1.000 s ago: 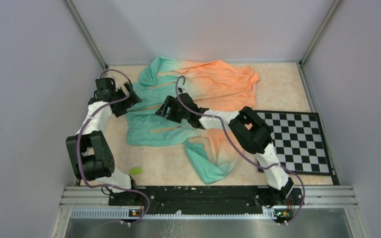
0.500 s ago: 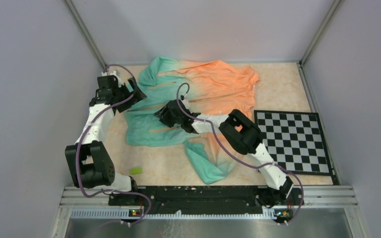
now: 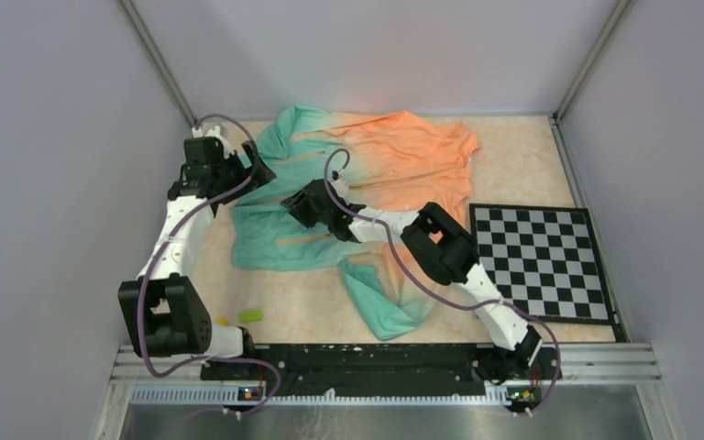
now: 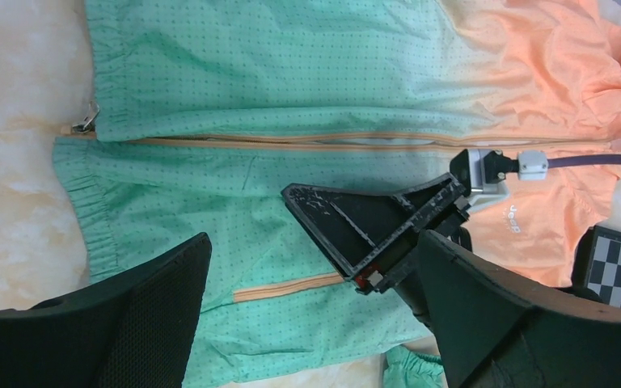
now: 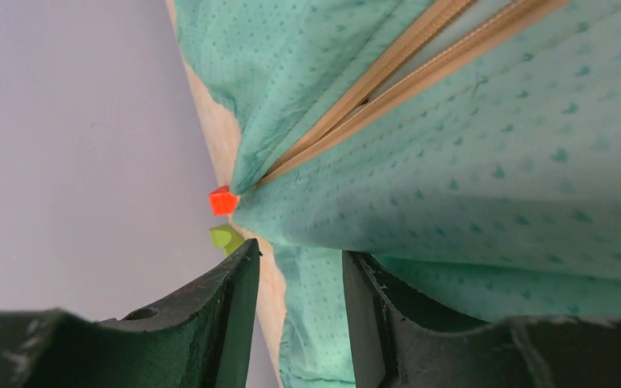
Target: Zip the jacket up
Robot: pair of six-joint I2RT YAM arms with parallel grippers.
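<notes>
The jacket (image 3: 376,165) lies spread on the table, teal at the left and orange at the right. In the left wrist view its zipper (image 4: 291,144) runs across the jacket (image 4: 251,73), with the metal pull (image 4: 89,120) at the hem end. My left gripper (image 3: 255,174) hovers by the teal hem. It is wide open (image 4: 311,242) and holds nothing. My right gripper (image 3: 291,206) rests low on the teal front panel, below the zipper (image 5: 388,73). Its fingers (image 5: 299,267) stand a narrow gap apart, with teal fabric showing in the gap.
A checkerboard (image 3: 545,261) lies at the right, partly under the right arm. A small green piece (image 3: 252,315) lies near the left arm's base. Small red (image 5: 222,200) and green (image 5: 226,237) blocks show past the jacket's edge. Grey walls close in the table.
The right gripper has slid left along the teal panel and its jaws have narrowed. The left gripper has moved back and right, towards the hem, staying wide open.
</notes>
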